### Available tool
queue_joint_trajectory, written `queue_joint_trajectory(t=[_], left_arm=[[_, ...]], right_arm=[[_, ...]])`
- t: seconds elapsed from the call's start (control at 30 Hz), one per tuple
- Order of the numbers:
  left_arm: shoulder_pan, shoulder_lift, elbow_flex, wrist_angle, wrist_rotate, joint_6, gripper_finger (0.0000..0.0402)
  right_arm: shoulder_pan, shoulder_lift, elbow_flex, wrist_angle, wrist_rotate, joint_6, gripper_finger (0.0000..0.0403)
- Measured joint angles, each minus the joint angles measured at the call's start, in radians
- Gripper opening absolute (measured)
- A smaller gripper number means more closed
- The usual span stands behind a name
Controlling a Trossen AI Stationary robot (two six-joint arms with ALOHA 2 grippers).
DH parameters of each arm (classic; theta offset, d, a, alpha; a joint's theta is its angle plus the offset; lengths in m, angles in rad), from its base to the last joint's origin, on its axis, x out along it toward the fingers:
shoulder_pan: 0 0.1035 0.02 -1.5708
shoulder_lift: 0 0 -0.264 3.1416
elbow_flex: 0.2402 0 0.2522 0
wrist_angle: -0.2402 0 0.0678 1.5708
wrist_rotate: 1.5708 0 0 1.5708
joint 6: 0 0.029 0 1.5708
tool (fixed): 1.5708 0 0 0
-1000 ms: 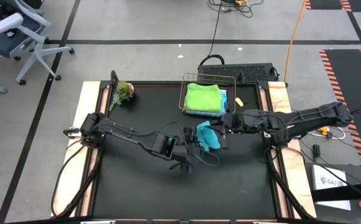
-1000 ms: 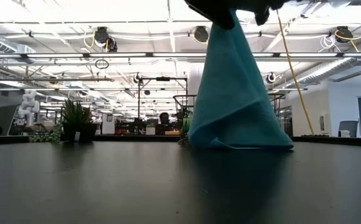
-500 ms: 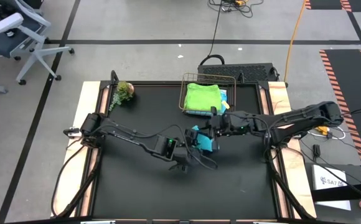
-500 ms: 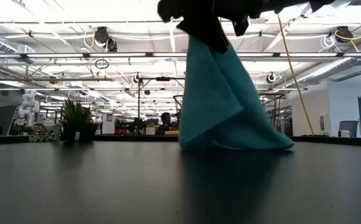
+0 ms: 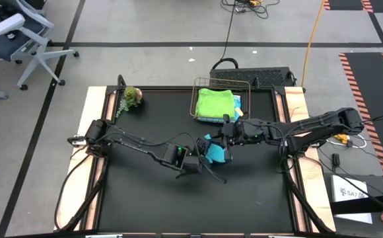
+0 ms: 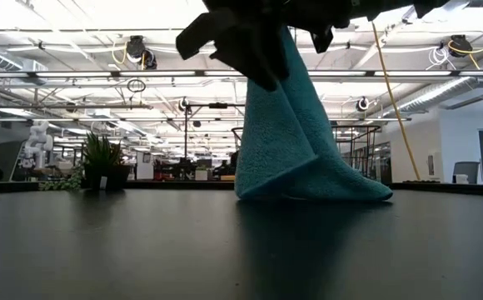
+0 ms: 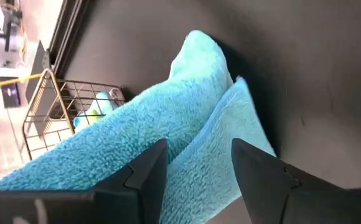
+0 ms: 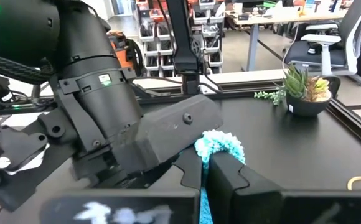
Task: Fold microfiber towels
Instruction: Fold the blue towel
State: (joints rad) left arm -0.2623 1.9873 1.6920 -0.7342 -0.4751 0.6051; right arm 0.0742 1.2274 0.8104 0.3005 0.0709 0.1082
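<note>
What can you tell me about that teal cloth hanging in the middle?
The teal towel is a fluffy microfiber cloth, lifted at its top so it drapes in a cone with two folds. Its bottom edge rests on the black table. The right gripper pinches its top; the left gripper has its open fingers around the hanging folds.

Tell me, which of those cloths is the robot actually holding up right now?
The teal towel, pinched by the right end effector and hanging to the table, with the left end effector around it. The lime green towel lies folded in the wire basket.
</note>
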Motion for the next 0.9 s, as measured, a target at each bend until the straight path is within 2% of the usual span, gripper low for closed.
queue_joint_trajectory(t=[0.17, 0.5, 0.7, 0.9], left_arm=[[0.01, 0.0, 0.0, -0.005, -0.018, 0.039, 0.0181], [0.036, 0.0, 0.0, -0.028, 0.024, -0.018, 0.0181], [0.04, 0.0, 0.001, -0.137, 0.047, -0.081, 0.018], [0.047, 0.0, 0.0, -0.113, 0.012, -0.089, 0.0149]], right_arm=[[0.0, 0.0, 0.0, 0.004, 0.004, 0.011, 0.0], [0.006, 0.0, 0.0, 0.001, 0.02, 0.034, 0.0], [0.007, -0.004, 0.0, -0.014, 0.007, 0.038, 0.0], [0.007, -0.013, 0.0, -0.013, 0.002, 0.038, 0.0]])
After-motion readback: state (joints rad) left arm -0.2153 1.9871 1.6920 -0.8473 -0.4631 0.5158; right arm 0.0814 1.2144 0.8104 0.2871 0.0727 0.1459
